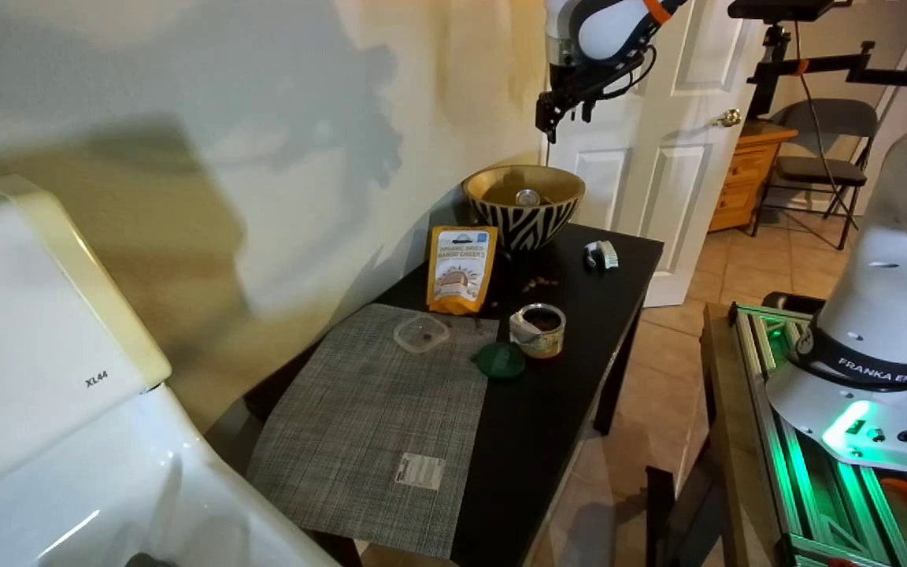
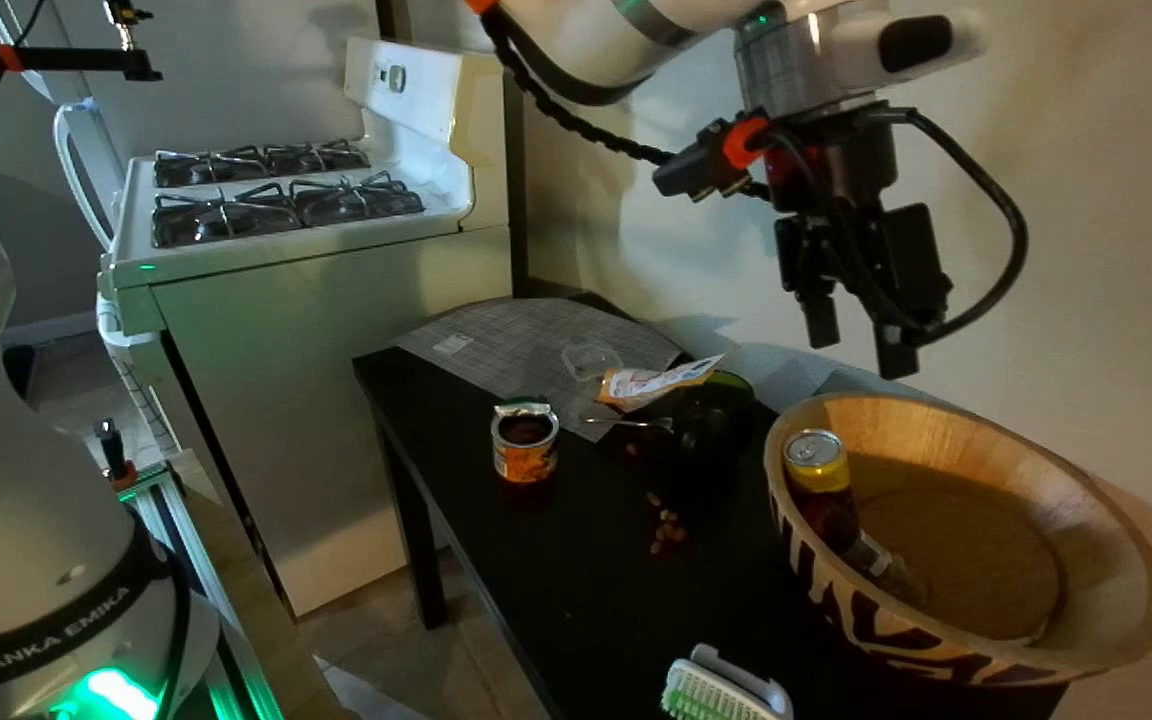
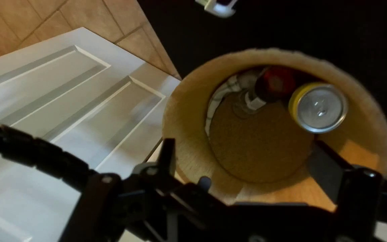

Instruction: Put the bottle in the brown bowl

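Inside the brown bowl (image 3: 187,122), the bottle (image 3: 269,86) rests beside 1 can (image 3: 320,108) — above, the gripper (image 2: 858,348) hangs, jaws spread apart.

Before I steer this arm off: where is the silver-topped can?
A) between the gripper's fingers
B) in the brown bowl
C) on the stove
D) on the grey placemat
B: the wrist view shows the silver-topped can within the brown bowl; the gripper is open.
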You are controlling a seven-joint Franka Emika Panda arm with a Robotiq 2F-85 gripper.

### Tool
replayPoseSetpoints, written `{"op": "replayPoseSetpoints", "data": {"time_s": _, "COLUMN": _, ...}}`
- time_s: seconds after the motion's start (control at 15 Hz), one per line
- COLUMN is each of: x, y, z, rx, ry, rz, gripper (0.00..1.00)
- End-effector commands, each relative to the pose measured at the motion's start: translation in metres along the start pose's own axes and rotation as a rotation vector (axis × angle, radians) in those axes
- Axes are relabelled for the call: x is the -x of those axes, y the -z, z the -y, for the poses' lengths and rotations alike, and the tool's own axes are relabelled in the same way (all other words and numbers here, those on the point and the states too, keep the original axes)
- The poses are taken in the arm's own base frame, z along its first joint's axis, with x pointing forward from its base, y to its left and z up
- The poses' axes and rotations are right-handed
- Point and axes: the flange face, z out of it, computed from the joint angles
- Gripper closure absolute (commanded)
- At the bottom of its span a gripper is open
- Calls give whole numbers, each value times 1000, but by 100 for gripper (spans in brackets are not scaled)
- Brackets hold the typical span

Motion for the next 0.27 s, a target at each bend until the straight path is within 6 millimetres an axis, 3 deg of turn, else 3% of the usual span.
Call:
{"op": "replayPoseSetpoints", "data": {"time_s": 0.0, "x": 78, "y": 31, "z": 15, "rx": -49, "ry": 192, "rz": 43, "gripper": 0}}
{"op": "replayPoseSetpoints", "data": {"time_s": 0.07, "x": 98, "y": 35, "z": 27, "rx": -61, "ry": 245, "rz": 57, "gripper": 0}}
{"op": "replayPoseSetpoints", "data": {"time_s": 0.13, "x": 53, "y": 26, "z": 20, "rx": -28, "ry": 160, "rz": 41, "gripper": 0}}
{"op": "replayPoseSetpoints", "data": {"time_s": 0.2, "x": 70, "y": 32, "z": 27, "rx": -36, "ry": 198, "rz": 46, "gripper": 0}}
